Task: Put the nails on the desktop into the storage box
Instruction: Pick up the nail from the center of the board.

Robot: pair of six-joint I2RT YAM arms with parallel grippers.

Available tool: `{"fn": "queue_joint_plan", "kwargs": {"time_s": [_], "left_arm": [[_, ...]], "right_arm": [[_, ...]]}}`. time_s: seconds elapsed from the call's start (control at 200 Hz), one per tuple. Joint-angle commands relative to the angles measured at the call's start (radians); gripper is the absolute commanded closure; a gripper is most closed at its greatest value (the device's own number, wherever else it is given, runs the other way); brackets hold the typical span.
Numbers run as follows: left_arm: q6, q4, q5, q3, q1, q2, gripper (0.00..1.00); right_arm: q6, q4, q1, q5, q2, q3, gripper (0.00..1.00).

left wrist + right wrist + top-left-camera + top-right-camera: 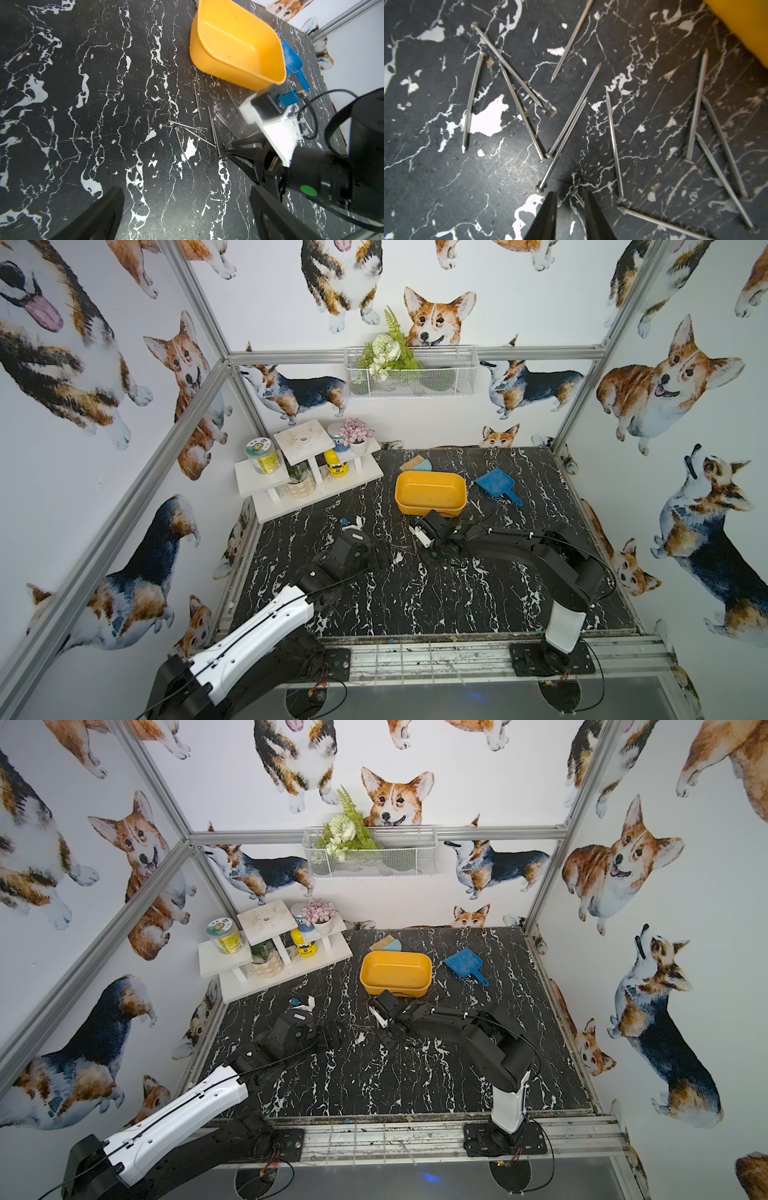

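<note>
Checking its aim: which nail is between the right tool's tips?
The nail seen only as a short stub, lying between the two black tips of the right tool; the other nails lie full length beyond them.

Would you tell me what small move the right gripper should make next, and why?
Probably close the right gripper fully: a nail lies between its jaws, which stand apart, and the storage box looks empty.

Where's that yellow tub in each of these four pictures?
In a top view: storage box near centre, toward the back.
In a top view: same spot.
Left wrist: whole, beyond the nails.
Right wrist: only a yellow corner at the edge.
Shared landmark: the nails beside it.
</note>
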Motion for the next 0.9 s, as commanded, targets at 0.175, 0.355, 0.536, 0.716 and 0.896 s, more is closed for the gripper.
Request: {"fn": "queue_joint_plan", "kwargs": {"time_s": [0.175,0.355,0.536,0.716,0.896], "left_arm": [[-0.003,0.015,0.016,-0.018,0.014,-0.020,0.00],[-0.007,0.015,0.021,-0.030,0.022,-0.032,0.00],[-0.009,0.015,0.025,-0.036,0.030,-0.044,0.00],[-0.006,0.018,0.033,-0.039,0.037,-0.046,0.00],[-0.007,0.027,0.039,-0.037,0.041,-0.042,0.00]], "right_arm": [[-0.021,-0.007,-0.001,0.019,0.037,0.031,0.73],[-0.024,-0.006,-0.001,0.023,0.054,0.036,0.76],[-0.025,-0.006,-0.004,0.022,0.054,0.026,0.79],[-0.027,-0.004,-0.005,0.026,0.042,0.003,0.78],[-0.030,-0.004,-0.006,0.030,0.031,-0.014,0.77]]}}
